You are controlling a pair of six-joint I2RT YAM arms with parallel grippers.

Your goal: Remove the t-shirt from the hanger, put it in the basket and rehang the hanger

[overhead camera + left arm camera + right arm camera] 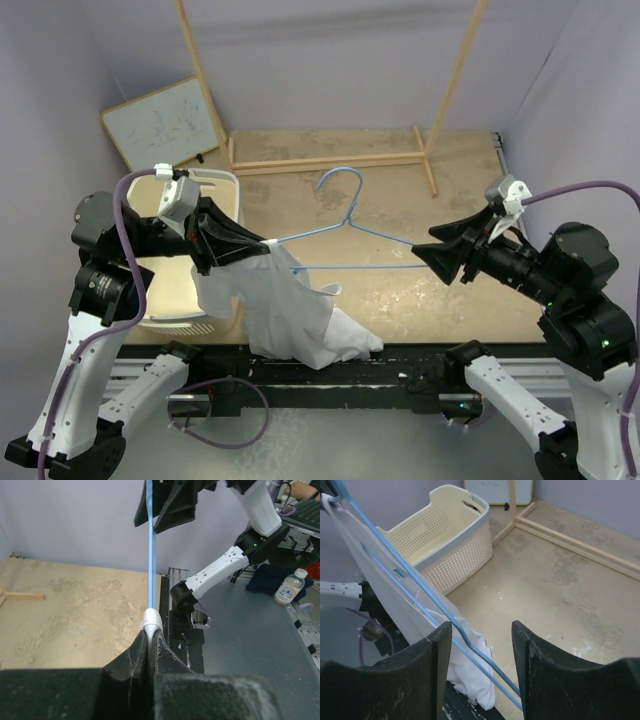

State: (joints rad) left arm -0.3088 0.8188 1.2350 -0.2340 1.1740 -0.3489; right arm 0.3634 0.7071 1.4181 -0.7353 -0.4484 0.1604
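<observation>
Our left gripper (pixel 262 245) is clamped on the t-shirt (pixel 290 310) where it wraps the left end of the hanger (pixel 350 215). The cloth droops to the tan table's (pixel 450 190) near edge. Our right gripper (pixel 425 252) stands apart, with the wire running between its fingers. Lilac walls (pixel 330 60) enclose a wooden rack (pixel 330 160) at the far side. Only the left wrist view shows a bottle (pixel 290 589).

- Behind the hanger (pixel 370 267), the bare bench (pixel 460 200) is open as far as the wooden rack (pixel 330 160), which blocks the way.
- Left of the hanger, a basket (pixel 222 180) stands in the way.
- Under the hanger's left end, the t-shirt (pixel 290 310) hangs down.
- Under its right half, there is open room.
</observation>
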